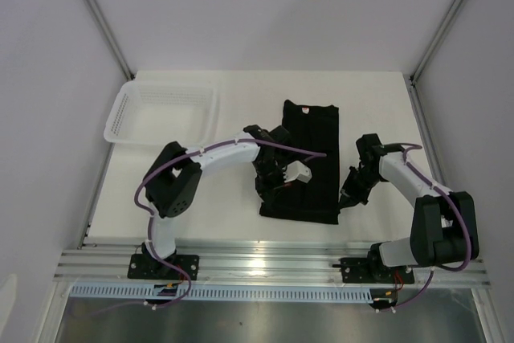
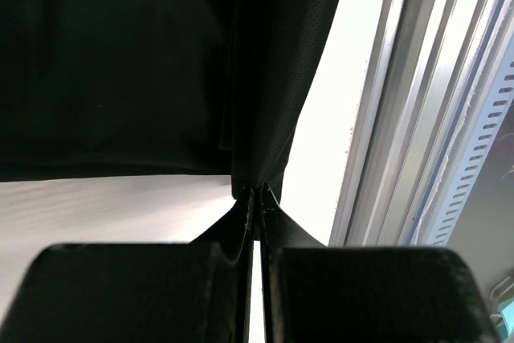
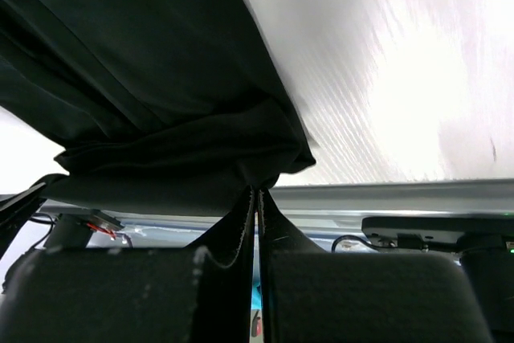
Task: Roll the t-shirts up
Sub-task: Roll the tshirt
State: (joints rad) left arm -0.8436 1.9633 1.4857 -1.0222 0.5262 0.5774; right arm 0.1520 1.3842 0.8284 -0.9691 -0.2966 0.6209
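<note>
Black t-shirt (image 1: 312, 150), folded narrow; left end effector (image 2: 257, 193) and right end effector (image 3: 255, 191) pinch its hem.

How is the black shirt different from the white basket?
The t-shirt is black soft cloth; the basket is white mesh with walls. The left gripper and right gripper pinch the t-shirt; nothing touches the basket. Both sit on the table.

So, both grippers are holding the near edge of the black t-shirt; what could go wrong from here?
1. Each pinches only a little cloth at its very tips, so the left gripper or the right gripper might lose the t-shirt.
2. They hold opposite corners of the hem; if the two move unevenly, the roll may come out skewed.
</note>
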